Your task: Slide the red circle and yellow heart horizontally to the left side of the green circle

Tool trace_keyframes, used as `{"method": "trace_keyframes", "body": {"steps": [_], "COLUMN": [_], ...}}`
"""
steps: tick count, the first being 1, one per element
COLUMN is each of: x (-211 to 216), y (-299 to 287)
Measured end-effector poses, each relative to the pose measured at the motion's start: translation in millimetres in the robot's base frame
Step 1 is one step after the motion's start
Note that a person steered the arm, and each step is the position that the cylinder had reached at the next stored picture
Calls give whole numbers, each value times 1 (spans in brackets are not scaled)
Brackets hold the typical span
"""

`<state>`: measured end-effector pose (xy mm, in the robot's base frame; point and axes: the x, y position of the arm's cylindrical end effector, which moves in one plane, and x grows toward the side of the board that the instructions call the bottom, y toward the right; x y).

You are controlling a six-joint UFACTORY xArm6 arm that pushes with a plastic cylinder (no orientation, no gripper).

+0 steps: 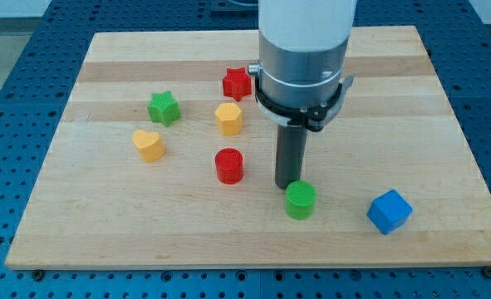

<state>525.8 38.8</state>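
Note:
The red circle [228, 165] stands near the board's middle. The yellow heart [149, 144] lies to its left, a little higher in the view. The green circle [300, 200] stands lower and to the right of the red circle. My tip [288, 184] rests just above the green circle's upper left edge, close to or touching it, and to the right of the red circle.
A yellow hexagon [228, 119], a red star [238, 83] and a green star [164, 108] lie in the upper middle. A blue cube [389, 211] sits at the lower right. The wooden board [411, 83] ends near the view's bottom.

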Motion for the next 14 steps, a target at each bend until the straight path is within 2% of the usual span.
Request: {"method": "trace_keyframes", "body": {"steps": [2, 3, 4, 5, 6, 7, 9, 10, 12, 13, 14], "x": [2, -45, -51, -67, -70, -57, -3, -1, -102, -128, -131], "y": [-7, -7, -10, -61, -78, -78, -78, -78, -102, -154, -161]}}
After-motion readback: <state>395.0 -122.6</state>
